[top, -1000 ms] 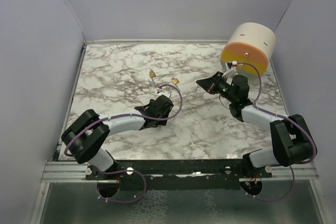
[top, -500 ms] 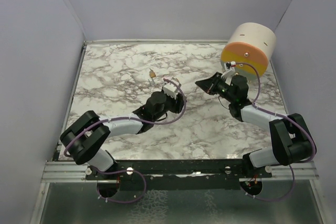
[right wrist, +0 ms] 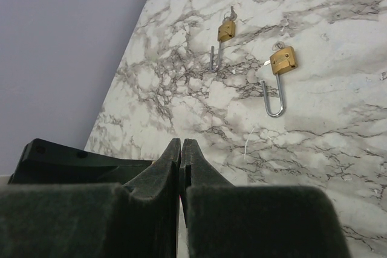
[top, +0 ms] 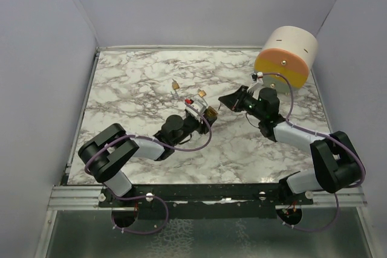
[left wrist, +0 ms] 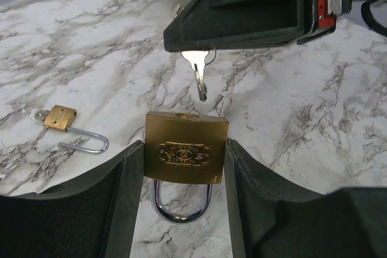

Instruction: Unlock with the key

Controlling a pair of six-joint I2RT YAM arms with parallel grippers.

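Left wrist: left pincer [left wrist: 184, 158] pinches padlock [left wrist: 186, 148]; key [left wrist: 199, 83], nipped in right pincer [left wrist: 193, 40], just above keyhole [left wrist: 184, 115]

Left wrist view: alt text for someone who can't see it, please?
A brass padlock, keyhole up, is clamped between the left fingers; a key held by the right fingers hangs just above it. A smaller padlock lies on the marble table.

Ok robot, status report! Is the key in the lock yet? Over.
Left gripper shut on brass padlock, keyhole up. Right gripper shut on key, tip just above keyhole, not in yet. Two spare padlocks lie aside, nothing blocking.
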